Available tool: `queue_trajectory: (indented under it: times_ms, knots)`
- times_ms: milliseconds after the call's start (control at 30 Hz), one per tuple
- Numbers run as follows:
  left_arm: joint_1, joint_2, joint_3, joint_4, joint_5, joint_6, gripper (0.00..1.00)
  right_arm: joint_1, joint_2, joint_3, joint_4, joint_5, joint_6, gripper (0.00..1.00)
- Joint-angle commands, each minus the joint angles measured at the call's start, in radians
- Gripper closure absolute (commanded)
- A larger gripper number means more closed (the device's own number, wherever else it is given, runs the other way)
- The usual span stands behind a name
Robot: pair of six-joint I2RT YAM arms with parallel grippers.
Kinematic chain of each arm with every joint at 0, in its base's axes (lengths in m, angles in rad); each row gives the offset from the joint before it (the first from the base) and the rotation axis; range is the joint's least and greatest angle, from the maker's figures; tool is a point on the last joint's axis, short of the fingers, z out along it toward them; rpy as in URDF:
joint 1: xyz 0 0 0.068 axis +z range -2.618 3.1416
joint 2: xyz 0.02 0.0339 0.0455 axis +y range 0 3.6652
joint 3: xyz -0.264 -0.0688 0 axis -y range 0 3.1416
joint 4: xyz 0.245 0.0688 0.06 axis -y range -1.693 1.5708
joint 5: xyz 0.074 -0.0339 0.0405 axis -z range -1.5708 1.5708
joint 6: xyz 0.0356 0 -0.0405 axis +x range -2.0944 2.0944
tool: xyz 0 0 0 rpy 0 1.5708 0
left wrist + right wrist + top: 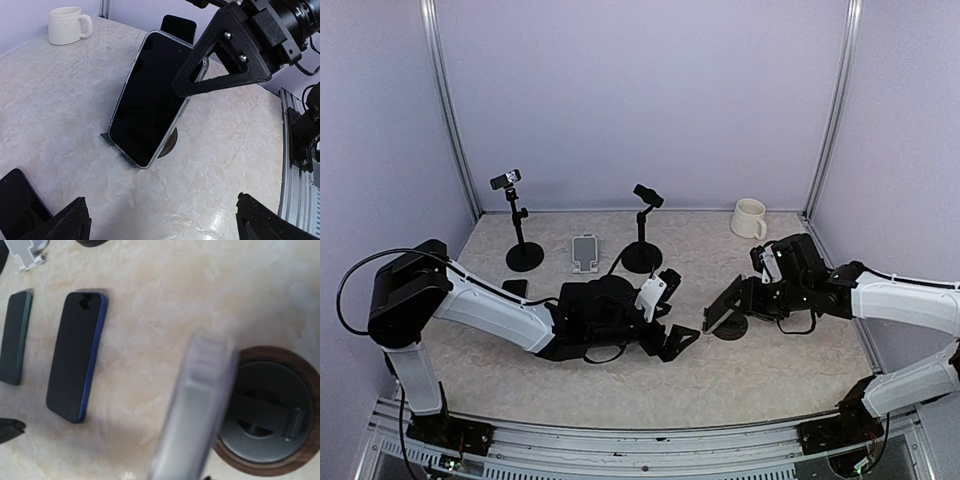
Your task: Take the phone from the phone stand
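The phone point(722, 305), black in a clear case, leans upright on a round wooden-rimmed stand point(730, 328) right of centre. In the left wrist view the phone point(150, 100) has its lower edge on the stand's ledge point(172, 142). My right gripper point(746, 297) reaches in from the right and is closing on the phone's upper right edge; one finger point(225, 55) lies over it. In the right wrist view the phone's side edge point(197, 410) is close and blurred beside the stand point(270, 410). My left gripper point(674, 320) is open and empty point(162, 225), low over the table facing the phone.
A cream mug point(749, 217) stands at the back right. Two black tripod holders point(522, 228) point(642, 232) and an empty white phone stand are at the back. A blue phone point(75, 360) and a dark green one point(15, 337) lie flat left of the stand.
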Motion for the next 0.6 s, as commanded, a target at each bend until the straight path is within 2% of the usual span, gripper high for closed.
queue_trajectory:
  times_ms: [0,567]
  knots:
    - [0.005,0.013,0.017,0.019,-0.008,0.019,0.01,-0.010,-0.030,-0.004,0.018,-0.016,0.032,0.66]
    - [0.012,-0.003,0.004,0.013,-0.034,0.048,0.01,-0.011,-0.066,0.057,-0.044,0.000,0.002,0.97]
